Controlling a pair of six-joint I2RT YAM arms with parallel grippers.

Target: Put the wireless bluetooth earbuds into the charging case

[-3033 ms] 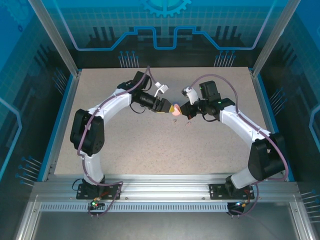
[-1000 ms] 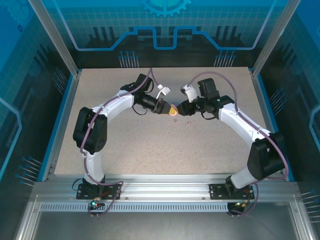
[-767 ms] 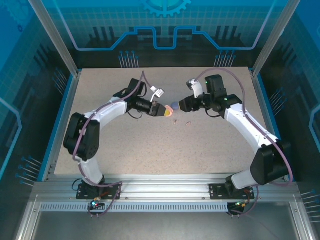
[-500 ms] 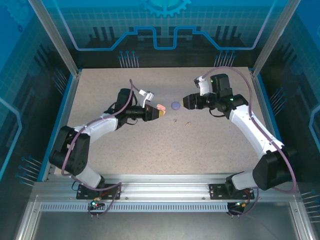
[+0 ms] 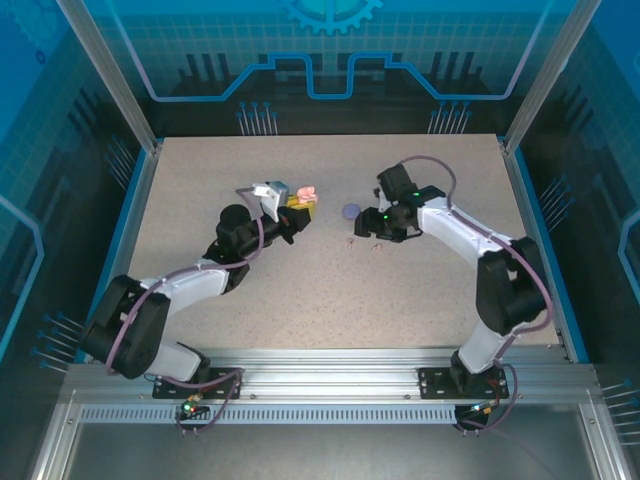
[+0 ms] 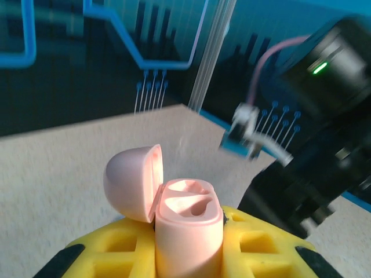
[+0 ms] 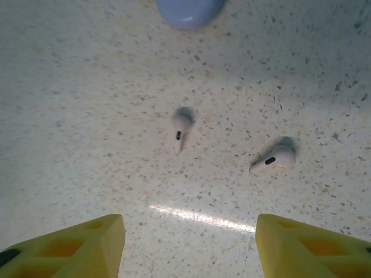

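My left gripper (image 6: 188, 258) is shut on the open pink charging case (image 6: 188, 229). Its lid (image 6: 132, 182) is flipped back and both sockets are empty. In the top view that case (image 5: 306, 193) is held above the table left of centre. Two pale pinkish earbuds (image 7: 181, 130) (image 7: 273, 160) lie on the table just ahead of my right gripper (image 7: 191, 249). Its yellow fingers (image 7: 75, 246) stand wide apart with nothing between them. In the top view the right gripper (image 5: 368, 228) hovers low near the table's centre.
A closed lilac case (image 7: 190, 10) lies beyond the earbuds; in the top view this lilac case (image 5: 350, 211) sits between the two grippers. The speckled table (image 5: 300, 300) has free room in front. Blue frame walls surround it.
The left arm has drawn back to the left with the pink case. The right gripper has opened, swung down and forward, and now hangs over the two earbuds. The lilac case lies on the table.
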